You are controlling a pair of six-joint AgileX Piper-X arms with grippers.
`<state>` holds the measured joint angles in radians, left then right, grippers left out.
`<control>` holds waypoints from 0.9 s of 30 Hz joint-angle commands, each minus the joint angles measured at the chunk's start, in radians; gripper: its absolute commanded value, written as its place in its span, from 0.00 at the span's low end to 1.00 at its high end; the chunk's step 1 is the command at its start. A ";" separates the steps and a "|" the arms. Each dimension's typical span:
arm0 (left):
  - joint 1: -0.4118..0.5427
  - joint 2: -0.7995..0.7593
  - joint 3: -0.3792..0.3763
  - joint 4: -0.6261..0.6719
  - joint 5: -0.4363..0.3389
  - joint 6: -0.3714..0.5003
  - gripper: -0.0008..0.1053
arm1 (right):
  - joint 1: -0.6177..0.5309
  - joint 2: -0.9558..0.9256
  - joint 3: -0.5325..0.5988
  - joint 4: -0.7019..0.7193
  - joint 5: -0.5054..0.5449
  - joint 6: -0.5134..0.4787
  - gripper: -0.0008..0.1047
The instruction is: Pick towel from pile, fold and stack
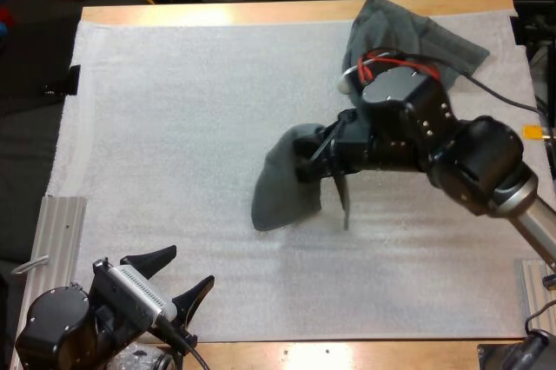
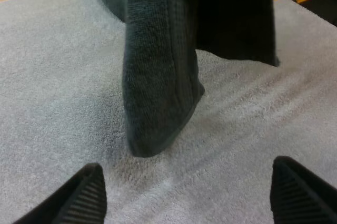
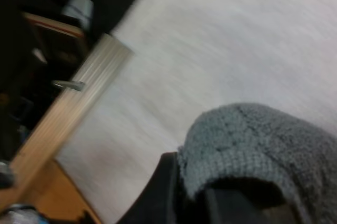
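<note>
L grip (image 1: 178, 276) jaws wide, empty, high over mat (image 1: 174, 127) | held towel (image 1: 282, 188) hangs just ahead of L grip, tip at/near mat | R grip (image 1: 306, 161) clamped on its top, above | pile (image 1: 408, 36) beyond R grip | step (judged): spread for fold – L grip to pinch free lower corner only, then pull taut, lay flat.

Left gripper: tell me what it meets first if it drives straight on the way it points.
Probably the towel hanging from the right gripper: it dangles straight ahead of the open left gripper, with bare mat between them. Depth is unclear.
</note>
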<state>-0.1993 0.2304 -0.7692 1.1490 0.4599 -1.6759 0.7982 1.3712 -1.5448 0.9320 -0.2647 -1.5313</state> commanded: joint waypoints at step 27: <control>-0.003 0.002 -0.002 -0.011 0.009 -0.009 0.60 | 0.009 0.131 0.326 0.033 0.300 0.063 0.01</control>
<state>-0.1993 0.2304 -0.7692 1.1490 0.4599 -1.6759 0.8199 1.5081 -1.2270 0.9717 -0.0062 -1.4629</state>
